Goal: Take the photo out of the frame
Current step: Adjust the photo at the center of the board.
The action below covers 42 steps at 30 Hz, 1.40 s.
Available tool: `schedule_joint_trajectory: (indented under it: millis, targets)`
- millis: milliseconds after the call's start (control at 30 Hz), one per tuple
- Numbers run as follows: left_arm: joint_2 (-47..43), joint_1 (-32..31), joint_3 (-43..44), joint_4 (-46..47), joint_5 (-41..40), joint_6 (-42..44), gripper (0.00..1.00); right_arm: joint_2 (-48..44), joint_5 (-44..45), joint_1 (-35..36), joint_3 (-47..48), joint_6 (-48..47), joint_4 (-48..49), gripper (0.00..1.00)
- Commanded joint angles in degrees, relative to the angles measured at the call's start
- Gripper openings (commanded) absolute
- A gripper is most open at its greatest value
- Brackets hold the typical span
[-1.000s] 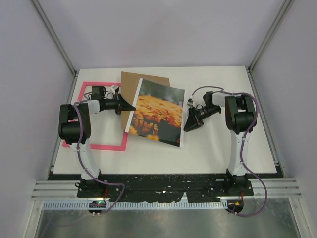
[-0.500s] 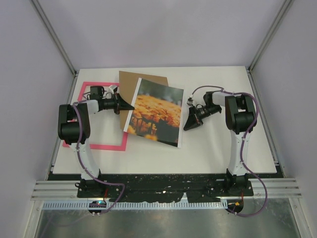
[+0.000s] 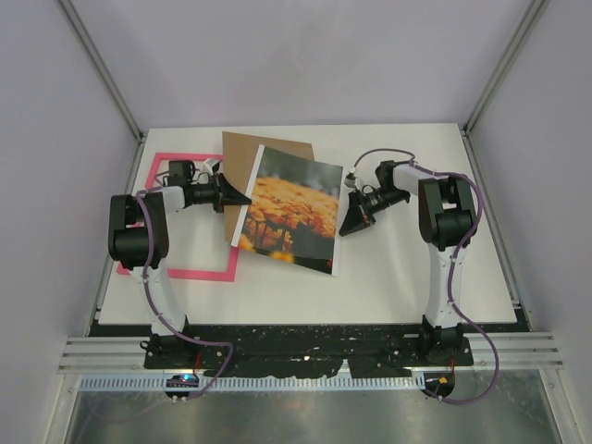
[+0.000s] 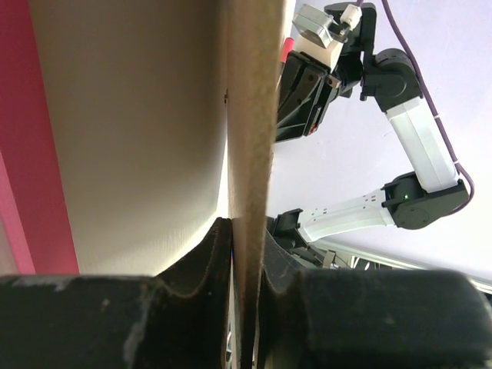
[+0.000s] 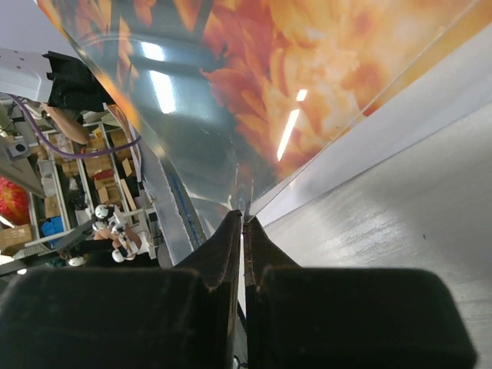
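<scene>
The pink frame (image 3: 153,162) lies flat on the table (image 3: 398,277) behind and beneath my left arm, which covers part of its rim; white table shows through its opening. My left gripper (image 3: 233,194) is clamped on the near-left edge of the brown backing board (image 3: 254,153); from that wrist I see the board edge-on between my fingers (image 4: 223,238). Just right of that gripper the photo (image 3: 287,208) overlaps the board and hides most of it. My right gripper (image 3: 347,227) is pinched together on the corner of the clear plastic sheet over the photo, and its glossy face, cut off and full of reflections, fills the wrist view
</scene>
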Motion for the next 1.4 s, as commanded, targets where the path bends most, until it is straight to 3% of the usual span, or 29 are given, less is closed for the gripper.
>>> schedule_joint_trajectory:
  millis: [0,533,1000,1233,1367]
  targets:
    - [-2.21,-0.15,0.61,1.71,4.22,-0.37,0.18,-0.7,2.57,1.83,3.85,-1.15,-0.25,0.08]
    - [-1.95,-0.24,0.7,1.71,4.84,-0.46,0.2,6.51,13.57,4.82,21.6,-5.98,-10.18,0.08]
    - [-1.68,-0.41,0.7,1.71,4.75,-0.37,0.21,6.33,12.6,8.78,21.79,-5.1,-9.3,0.08]
    - [-1.86,-0.32,0.61,1.7,4.84,-0.28,0.05,6.42,13.74,8.6,23.19,-4.31,-8.6,0.08]
    - [-1.68,-0.32,0.61,1.53,4.84,-0.19,0.03,6.33,14.97,8.43,23.81,-3.52,-7.46,0.08]
